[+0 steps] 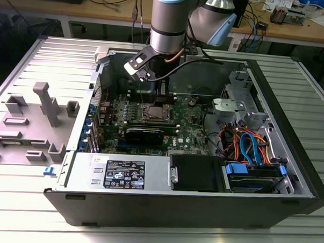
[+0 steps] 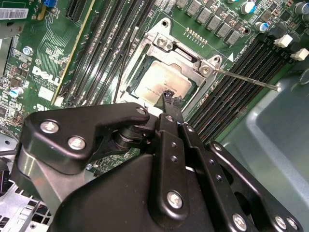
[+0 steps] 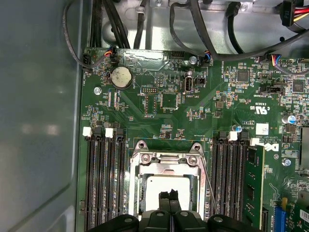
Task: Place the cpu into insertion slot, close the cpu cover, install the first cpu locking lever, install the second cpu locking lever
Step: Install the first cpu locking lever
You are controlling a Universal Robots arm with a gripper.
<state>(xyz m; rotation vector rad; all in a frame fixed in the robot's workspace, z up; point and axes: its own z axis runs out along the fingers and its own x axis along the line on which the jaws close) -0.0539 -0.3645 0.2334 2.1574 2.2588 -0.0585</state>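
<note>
Cpu (image 3: 157, 186), one, sits in one insertion slot (image 3: 133, 183); jaws closed over it.

Even light, perhaps overhead, glare on cpu (image 3: 157, 186)

Cpu (image 3: 157, 186): silver-grey square, seated flat in slot (image 3: 133, 183). Cover (image 3: 164, 167): silvery frame, lying flat over slot.

Your arm (image 1: 168, 25) is a silver-grey tube with pale blue joint caps (image 1: 222, 28), a black cable (image 1: 194, 61) looping off it. Your gripper (image 2: 171, 100) is matt black: flat links (image 2: 166, 159), studded with silver screws (image 2: 174, 198).
</note>
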